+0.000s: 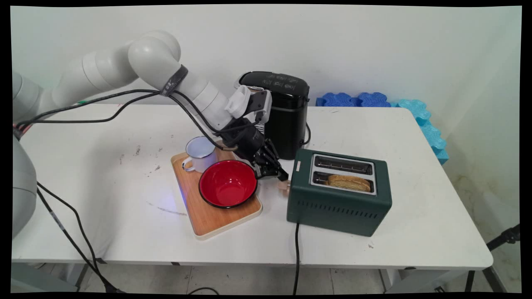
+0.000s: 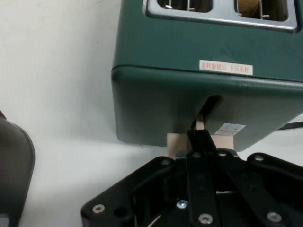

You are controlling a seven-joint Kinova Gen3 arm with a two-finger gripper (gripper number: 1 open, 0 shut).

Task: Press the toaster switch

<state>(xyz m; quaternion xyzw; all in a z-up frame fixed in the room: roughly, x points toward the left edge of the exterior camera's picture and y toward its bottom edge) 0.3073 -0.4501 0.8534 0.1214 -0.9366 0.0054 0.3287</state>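
Just beyond claw (image 2: 201,142): toaster lever (image 2: 222,141)

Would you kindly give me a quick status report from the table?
Tool shut, on toaster lever, pressed low. Green toaster holds one bread slice. Red bowl just behind on tray.

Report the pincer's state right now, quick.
Pincer: shut, fingers together on top of the pale wooden lever at the end of the dark green two-slot toaster; pressing on it, not gripping it.
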